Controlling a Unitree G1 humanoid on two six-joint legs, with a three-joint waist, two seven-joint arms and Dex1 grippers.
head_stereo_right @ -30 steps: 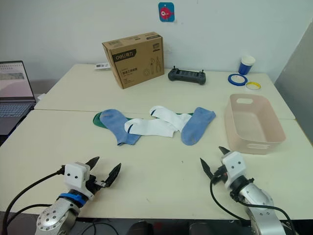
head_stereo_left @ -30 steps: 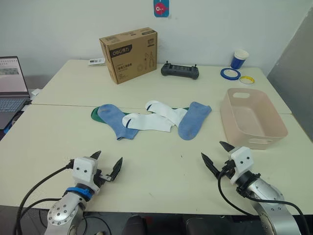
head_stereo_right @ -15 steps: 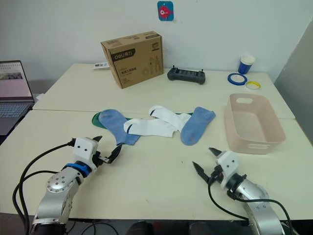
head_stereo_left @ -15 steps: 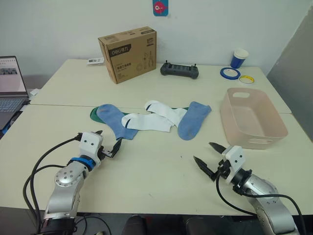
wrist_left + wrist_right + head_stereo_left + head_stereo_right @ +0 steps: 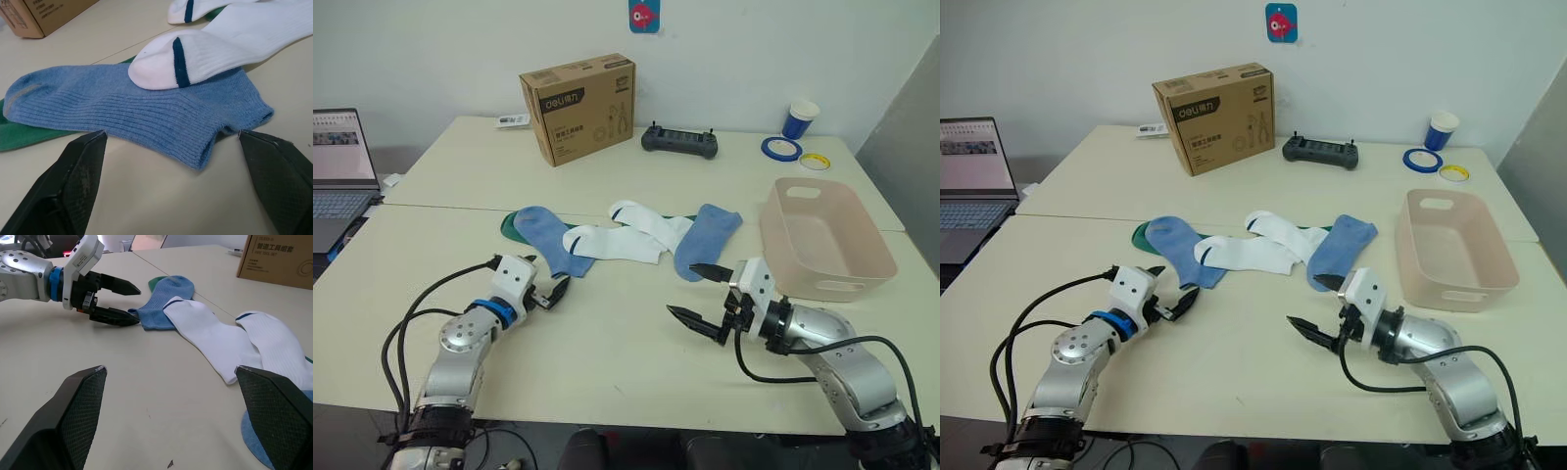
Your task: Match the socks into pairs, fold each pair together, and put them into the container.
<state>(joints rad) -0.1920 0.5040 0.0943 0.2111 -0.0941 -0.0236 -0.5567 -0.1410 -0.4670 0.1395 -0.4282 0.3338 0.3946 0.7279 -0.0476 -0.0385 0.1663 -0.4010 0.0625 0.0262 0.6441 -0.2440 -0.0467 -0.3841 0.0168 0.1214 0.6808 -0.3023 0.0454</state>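
no pair is matched yet and the socks (image 5: 626,235) lie heaped mid-table left of the empty container (image 5: 824,240), so with your left gripper (image 5: 548,291) spread wide at the near blue sock (image 5: 146,115) and right gripper (image 5: 702,294) also wide, pinch that cuff first.

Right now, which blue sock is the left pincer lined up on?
The blue sock on the robot's left, lying over a green sock with a white sock's toe on it. The open left pincer sits at its cuff; the other blue sock lies nearer the container.
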